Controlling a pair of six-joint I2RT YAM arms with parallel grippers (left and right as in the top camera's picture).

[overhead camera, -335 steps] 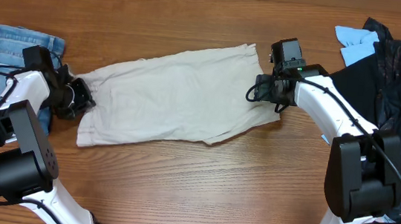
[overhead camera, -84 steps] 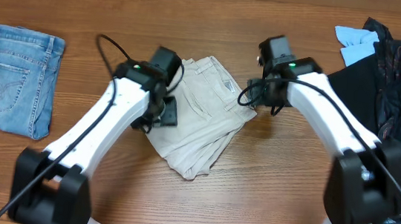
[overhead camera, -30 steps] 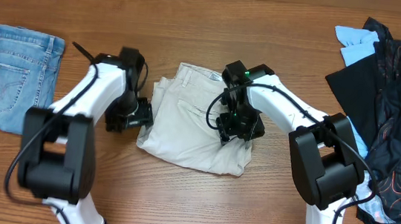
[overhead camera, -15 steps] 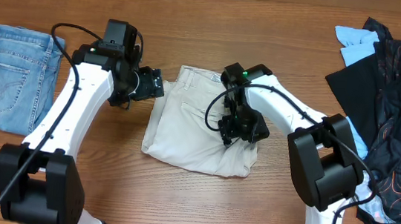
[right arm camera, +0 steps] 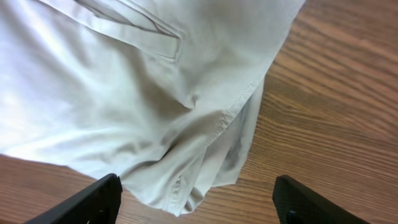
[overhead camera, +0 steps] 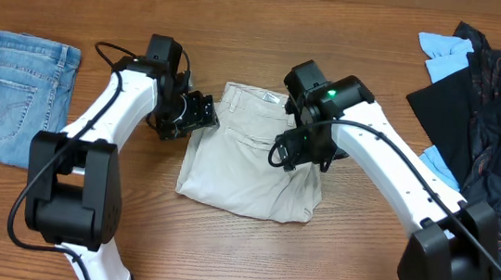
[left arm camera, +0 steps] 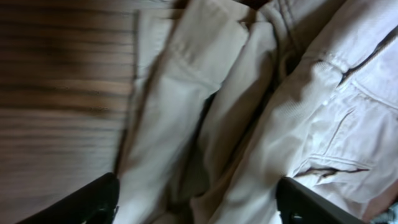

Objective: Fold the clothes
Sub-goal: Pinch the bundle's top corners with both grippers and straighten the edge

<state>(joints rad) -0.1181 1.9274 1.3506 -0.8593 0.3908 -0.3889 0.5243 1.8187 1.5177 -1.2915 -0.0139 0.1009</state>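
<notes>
Wrist views: left gripper (left arm camera: 196, 190) and right gripper (right arm camera: 196, 186) fingers wide, holding nothing; folded shorts (overhead camera: 238, 171) lie between each pair.

The left arm (overhead camera: 121, 115) bends in from its side and the right arm (overhead camera: 387, 168) arches in from the other. The left hand (overhead camera: 199, 114) and right hand (overhead camera: 302, 151) hang with fingers spread wide, holding nothing.
</notes>
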